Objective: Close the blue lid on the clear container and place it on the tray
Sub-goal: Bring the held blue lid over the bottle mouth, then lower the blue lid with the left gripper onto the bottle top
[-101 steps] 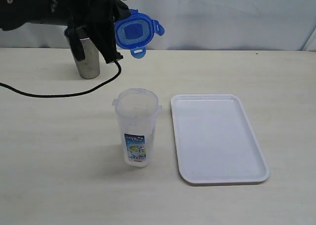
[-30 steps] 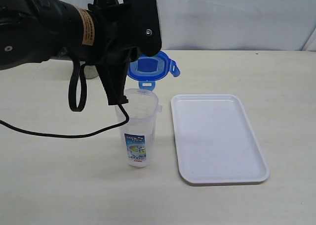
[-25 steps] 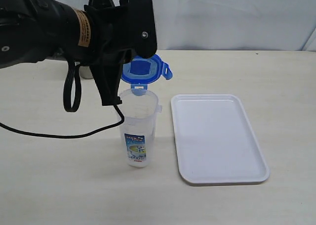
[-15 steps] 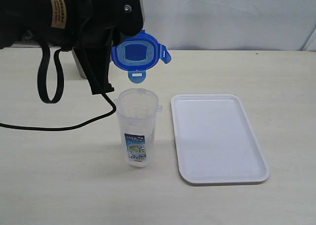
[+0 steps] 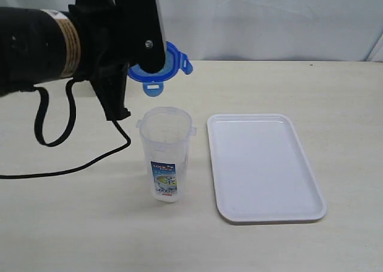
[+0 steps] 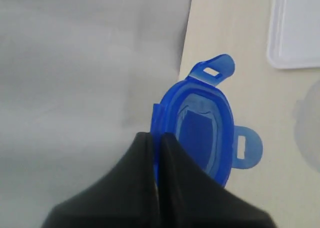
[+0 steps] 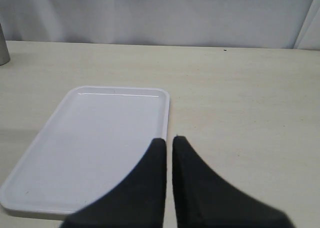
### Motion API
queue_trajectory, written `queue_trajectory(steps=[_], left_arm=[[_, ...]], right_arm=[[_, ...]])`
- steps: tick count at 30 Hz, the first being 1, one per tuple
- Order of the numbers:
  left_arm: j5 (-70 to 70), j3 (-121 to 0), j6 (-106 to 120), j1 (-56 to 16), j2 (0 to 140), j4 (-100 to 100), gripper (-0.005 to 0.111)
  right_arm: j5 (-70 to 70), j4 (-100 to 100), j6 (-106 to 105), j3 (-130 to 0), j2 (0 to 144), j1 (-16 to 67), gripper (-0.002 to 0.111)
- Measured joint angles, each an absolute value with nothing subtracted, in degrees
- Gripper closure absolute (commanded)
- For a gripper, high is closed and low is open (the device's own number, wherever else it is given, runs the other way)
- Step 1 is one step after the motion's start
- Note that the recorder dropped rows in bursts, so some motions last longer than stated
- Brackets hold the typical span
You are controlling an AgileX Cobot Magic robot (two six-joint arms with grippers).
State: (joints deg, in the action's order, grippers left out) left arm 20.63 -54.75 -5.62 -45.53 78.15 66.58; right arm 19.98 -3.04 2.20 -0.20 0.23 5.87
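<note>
The big black left arm (image 5: 54, 45) hides part of the blue lid (image 5: 173, 61) in the outside view, and hides the tips of the left jaws too. In the left wrist view we see the left jaws pressed almost together on the lid's edge, holding it up in the air. A grey thing (image 7: 2, 47) is cut off at the edge of the right wrist view; we cannot tell what it is.

The worktop (image 5: 72, 224) is pale and flat, with a white cloth (image 5: 269, 21) behind it.

The clear container (image 5: 166, 155) stands upright and open, lower than the lid and not touching it. The tray (image 5: 266, 170) lies just beside it. A black cable (image 5: 78, 167) hangs from the left arm near the container. The right jaws are nearly together and hold nothing.
</note>
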Motion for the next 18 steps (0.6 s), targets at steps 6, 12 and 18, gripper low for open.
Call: queue_trajectory(steps=[6,12,18], left_arm=[[21.9,-48.5,-35.4,-45.5,78.2,94.9,0.107],[22.0,-48.3,-38.7,-50.7,78.2,96.5,0.107],[23.0,-48.1,-38.8,-52.3,78.2,95.2,0.107]], right_arm=[[20.0,-3.0,2.2,-0.2,0.2,5.9,0.104],[20.0,-3.0,2.2,-0.2,0.2,5.9,0.104],[20.0,-3.0,2.2,-0.2,0.2,5.9,0.104]])
